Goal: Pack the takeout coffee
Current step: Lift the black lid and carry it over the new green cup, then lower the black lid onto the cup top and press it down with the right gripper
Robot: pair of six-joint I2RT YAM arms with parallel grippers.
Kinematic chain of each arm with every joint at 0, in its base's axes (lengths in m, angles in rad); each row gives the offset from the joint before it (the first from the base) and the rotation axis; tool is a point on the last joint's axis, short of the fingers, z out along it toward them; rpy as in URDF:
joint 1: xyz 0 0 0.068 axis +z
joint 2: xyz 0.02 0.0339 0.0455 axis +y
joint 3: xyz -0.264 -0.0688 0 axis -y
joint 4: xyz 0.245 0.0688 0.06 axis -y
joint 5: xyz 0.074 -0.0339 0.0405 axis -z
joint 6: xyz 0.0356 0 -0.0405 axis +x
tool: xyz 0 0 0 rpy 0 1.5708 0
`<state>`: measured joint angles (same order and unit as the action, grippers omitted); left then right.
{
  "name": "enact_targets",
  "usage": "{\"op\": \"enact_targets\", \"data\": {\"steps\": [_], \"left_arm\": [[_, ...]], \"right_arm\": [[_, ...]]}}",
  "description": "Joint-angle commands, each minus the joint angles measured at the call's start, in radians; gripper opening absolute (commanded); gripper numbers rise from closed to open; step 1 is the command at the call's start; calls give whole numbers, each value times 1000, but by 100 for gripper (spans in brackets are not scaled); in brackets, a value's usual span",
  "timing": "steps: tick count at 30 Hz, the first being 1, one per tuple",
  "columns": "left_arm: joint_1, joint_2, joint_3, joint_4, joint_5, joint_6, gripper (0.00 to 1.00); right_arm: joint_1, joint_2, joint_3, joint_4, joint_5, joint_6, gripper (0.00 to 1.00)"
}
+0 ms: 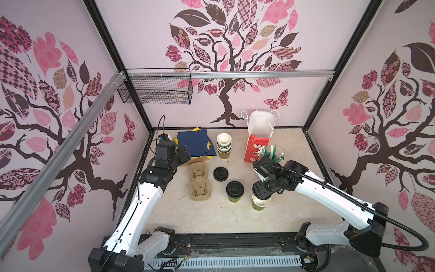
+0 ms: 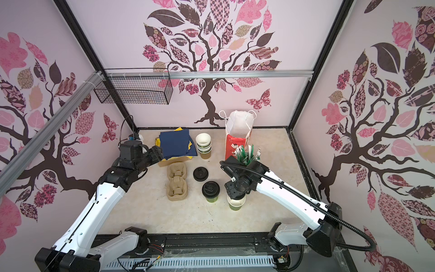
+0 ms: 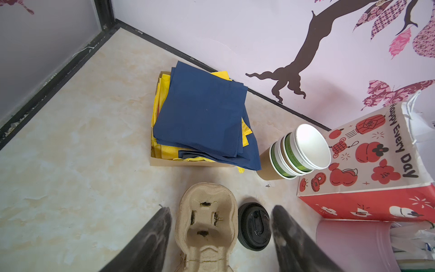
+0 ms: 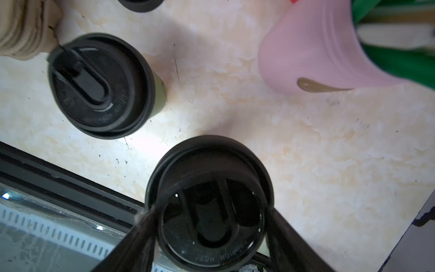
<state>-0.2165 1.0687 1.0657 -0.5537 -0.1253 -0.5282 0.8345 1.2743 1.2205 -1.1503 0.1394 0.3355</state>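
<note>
- The right gripper [image 4: 208, 212] pinches a black lid [image 4: 209, 160] by its rim, directly over the open green cup [image 1: 260, 204], lower right of centre in both top views.
- The lid is still above the cup's rim, not touching it. I would centre it, keep it level, then press straight down evenly.
- The lidded green cup [image 1: 235, 192] stands just left, on the tabletop [image 1: 211, 216].
- The left gripper [image 3: 221, 209] hangs spread and empty by the cup carrier [image 3: 207, 226].
</note>
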Motion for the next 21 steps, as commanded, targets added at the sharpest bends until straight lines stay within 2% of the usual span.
{"op": "enact_targets", "data": {"steps": [1, 6, 21], "left_arm": [[5, -7, 0, 26, 15, 8, 70], [4, -7, 0, 26, 19, 4, 70], [5, -21, 0, 12, 21, 0, 70]], "right_arm": [[20, -46, -28, -37, 25, 78, 71], [75, -59, -88, -14, 34, 129, 72], [92, -56, -149, 98, 65, 125, 72]]}}
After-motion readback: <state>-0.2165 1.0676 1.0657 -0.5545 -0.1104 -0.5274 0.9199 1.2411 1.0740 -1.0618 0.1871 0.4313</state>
